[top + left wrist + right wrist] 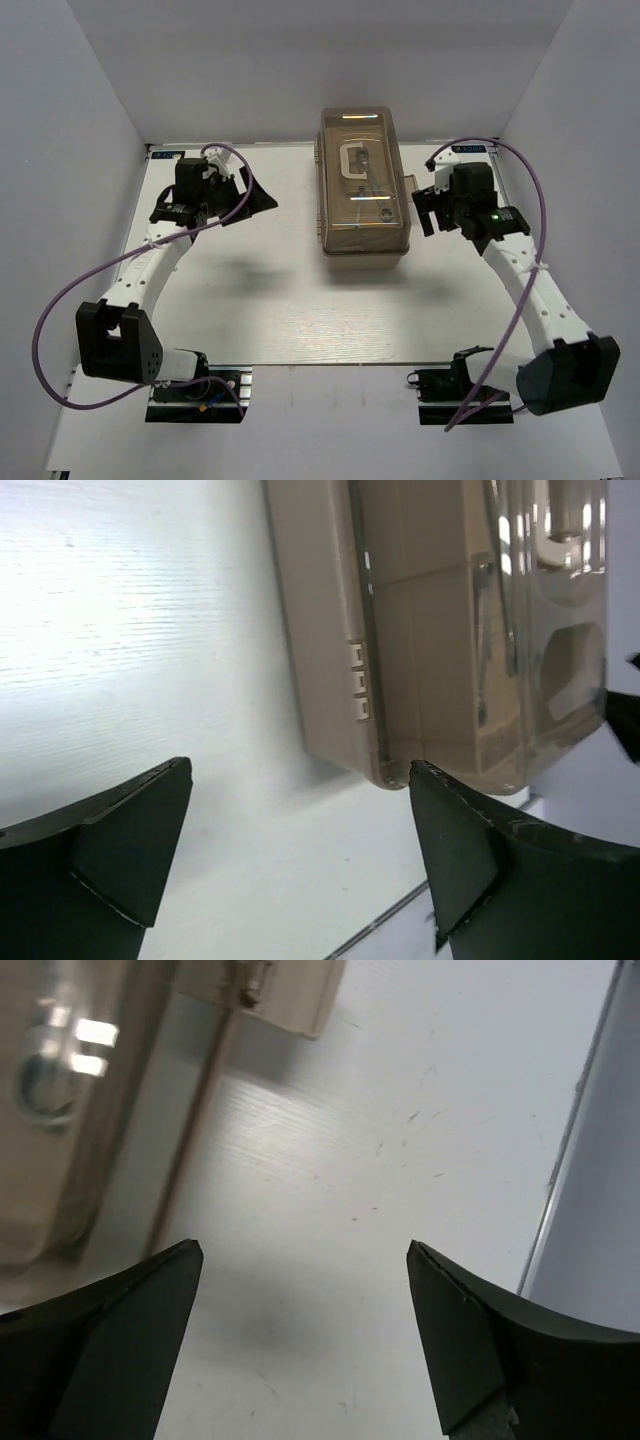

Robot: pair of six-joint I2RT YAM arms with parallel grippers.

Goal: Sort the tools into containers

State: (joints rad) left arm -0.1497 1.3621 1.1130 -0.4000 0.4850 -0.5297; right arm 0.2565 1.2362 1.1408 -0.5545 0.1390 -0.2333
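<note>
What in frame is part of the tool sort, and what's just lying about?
Job:
closed toolbox
metal shape dimly seen through its lid, likely a wrench

Just there:
purple cables
table

No loose tools visible.

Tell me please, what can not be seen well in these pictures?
- Top view: tools inside the toolbox; the brownish lid and glare blur them, too small to count.
- Left wrist view: toolbox cut off by the top edge; a metal tool under the lid is unclear.
- Right wrist view: a shiny ring shape, blurred.
</note>
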